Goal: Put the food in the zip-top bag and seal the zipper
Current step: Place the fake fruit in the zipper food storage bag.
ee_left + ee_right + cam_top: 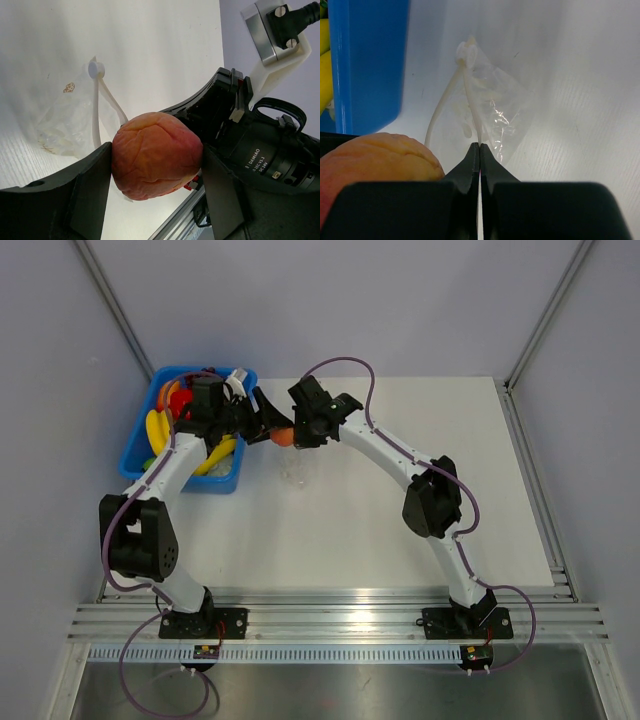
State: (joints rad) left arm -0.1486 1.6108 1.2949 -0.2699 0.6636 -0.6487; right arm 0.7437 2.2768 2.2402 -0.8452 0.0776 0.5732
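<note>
My left gripper (156, 167) is shut on the food, an orange-red peach (156, 156), and holds it above the table; it also shows in the top view (283, 437) and at the lower left of the right wrist view (375, 160). The zip-top bag (507, 112) is a clear crinkly pouch hanging down to the table (297, 472), beyond the peach in the left wrist view (67, 125). My right gripper (479, 146) is shut on one side of its whitish zipper strip (469, 95) and holds that edge up. The other side of the strip (437, 112) bows away, so the mouth gapes.
A blue plastic bin (135, 455) with yellow bananas (157, 430) and other fruit stands at the table's left, close behind my left arm; its wall shows in the right wrist view (365, 60). The two wrists are close together above the bag.
</note>
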